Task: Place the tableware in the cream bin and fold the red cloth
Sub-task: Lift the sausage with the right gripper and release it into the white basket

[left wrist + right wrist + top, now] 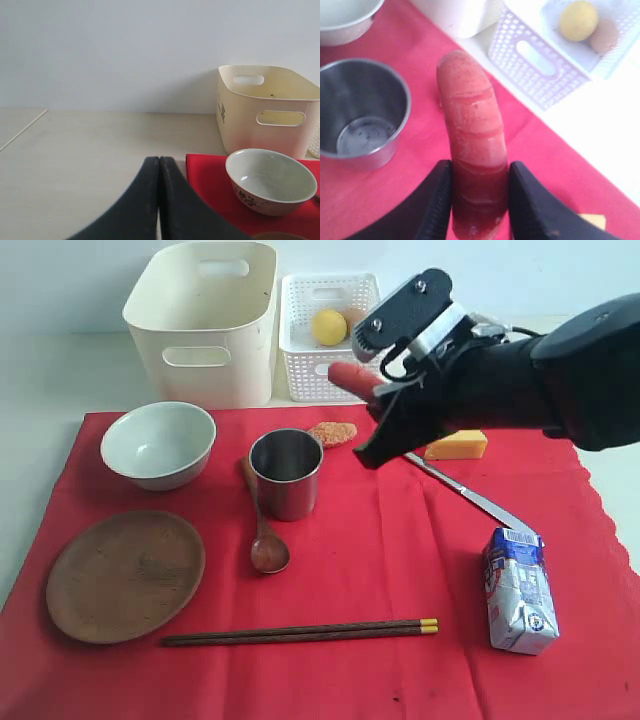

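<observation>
Releasing is advised only once the sausage (471, 115), pinched by the right gripper (480, 172), is over the lattice basket (315, 388) beside the cream bin (200, 365) at the far edge; left gripper (159, 167) closed, empty

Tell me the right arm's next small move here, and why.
Probably carry the sausage over the white basket and release it: the right gripper holds it above the red cloth, and the lemon already lies in that basket.

A lemon (329, 327) and an egg (353, 315) lie in the white basket (305, 375), a sausage (350, 377) is up in the air, and cheese (456, 446) and a milk carton (518, 592) lie well apart
</observation>
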You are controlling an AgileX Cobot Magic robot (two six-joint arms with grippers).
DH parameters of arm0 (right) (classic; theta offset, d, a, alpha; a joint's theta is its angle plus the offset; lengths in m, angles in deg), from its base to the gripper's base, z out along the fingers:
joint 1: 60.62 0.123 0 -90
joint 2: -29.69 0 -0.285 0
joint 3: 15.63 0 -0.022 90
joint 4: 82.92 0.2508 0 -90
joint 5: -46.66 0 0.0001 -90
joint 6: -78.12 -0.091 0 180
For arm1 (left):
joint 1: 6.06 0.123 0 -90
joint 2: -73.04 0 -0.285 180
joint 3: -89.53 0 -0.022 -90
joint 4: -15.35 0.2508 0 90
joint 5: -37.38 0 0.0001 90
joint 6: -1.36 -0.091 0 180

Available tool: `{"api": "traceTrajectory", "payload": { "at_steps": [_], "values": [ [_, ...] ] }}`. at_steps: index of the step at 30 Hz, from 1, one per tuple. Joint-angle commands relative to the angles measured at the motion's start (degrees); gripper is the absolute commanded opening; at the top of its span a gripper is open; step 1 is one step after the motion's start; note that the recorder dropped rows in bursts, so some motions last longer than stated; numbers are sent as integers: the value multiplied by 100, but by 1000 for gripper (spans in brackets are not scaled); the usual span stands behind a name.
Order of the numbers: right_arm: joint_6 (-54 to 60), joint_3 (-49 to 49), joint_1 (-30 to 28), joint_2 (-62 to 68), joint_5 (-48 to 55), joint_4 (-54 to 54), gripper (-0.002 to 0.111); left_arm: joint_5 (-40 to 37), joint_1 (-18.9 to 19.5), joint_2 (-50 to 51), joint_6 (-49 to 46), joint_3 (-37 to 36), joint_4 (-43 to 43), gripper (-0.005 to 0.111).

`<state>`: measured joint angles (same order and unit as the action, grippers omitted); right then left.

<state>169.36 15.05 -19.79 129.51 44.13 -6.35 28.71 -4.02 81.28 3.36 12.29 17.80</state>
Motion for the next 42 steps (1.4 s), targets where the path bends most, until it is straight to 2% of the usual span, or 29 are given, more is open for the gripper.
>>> {"api": "traceTrajectory", "payload": {
  "at_steps": [1, 4, 10, 21, 31, 36, 42],
  "values": [
    [-161, -412, 11, 183, -556, 101, 0, 22, 17, -16, -2, 2, -31, 0],
    [-172, -714, 11, 453, -915, 101, 0, 22, 17, -16, -2, 2, -31, 0],
    [-48, -1597, -43, 1251, -943, 74, 0, 22, 17, -16, -2, 2, -31, 0],
    [-345, -3700, -665, 2827, -488, 129, 0, 22, 17, -16, -2, 2, -31, 0],
    [-345, -4152, -651, 3537, -655, 109, 0, 22, 17, -16, -2, 2, -31, 0],
    [-450, -4162, -612, 3673, -1338, 109, 14, 22, 17, -16, -2, 2, -31, 0],
    [-425, -4162, -584, 3822, -1375, 109, 34, 22, 17, -16, -2, 2, -31, 0]
  ]
}}
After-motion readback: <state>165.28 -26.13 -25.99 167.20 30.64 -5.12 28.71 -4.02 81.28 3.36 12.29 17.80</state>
